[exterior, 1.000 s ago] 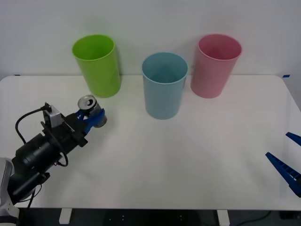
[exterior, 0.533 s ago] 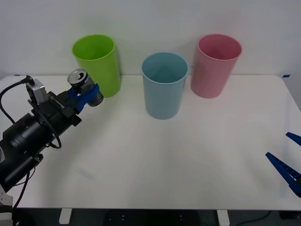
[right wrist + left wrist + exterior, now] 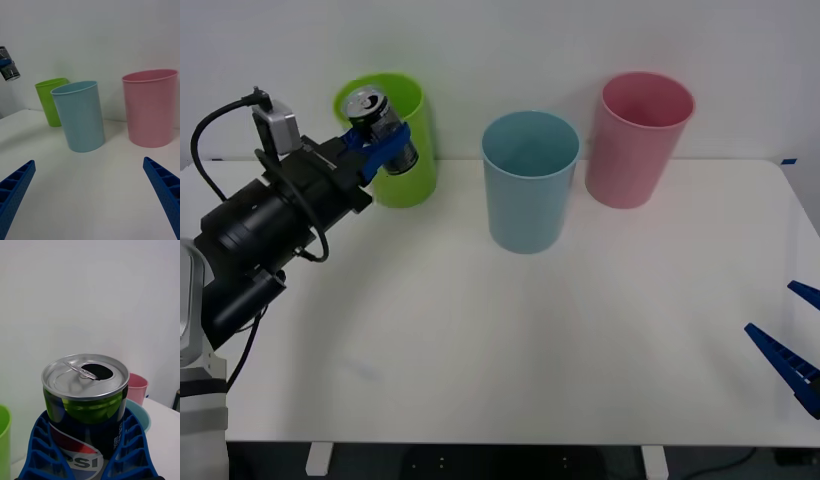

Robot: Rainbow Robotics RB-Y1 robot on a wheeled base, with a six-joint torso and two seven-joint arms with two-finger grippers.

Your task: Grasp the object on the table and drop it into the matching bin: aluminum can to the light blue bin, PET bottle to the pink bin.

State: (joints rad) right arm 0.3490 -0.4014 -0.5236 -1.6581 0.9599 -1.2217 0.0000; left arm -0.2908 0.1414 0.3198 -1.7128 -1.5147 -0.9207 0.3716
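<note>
From the front, your left gripper (image 3: 383,148) was clenched on the can (image 3: 378,125), lifted off the table (image 3: 510,330) in front of the green bin (image 3: 405,165), left of the light blue bin (image 3: 530,180) and pink bin (image 3: 640,138). Your right gripper (image 3: 795,345) sat spread at the table's right edge.

Your right wrist view showed its fingers (image 3: 15,191) wide apart.

Your left wrist view showed the can's opened top.
</note>
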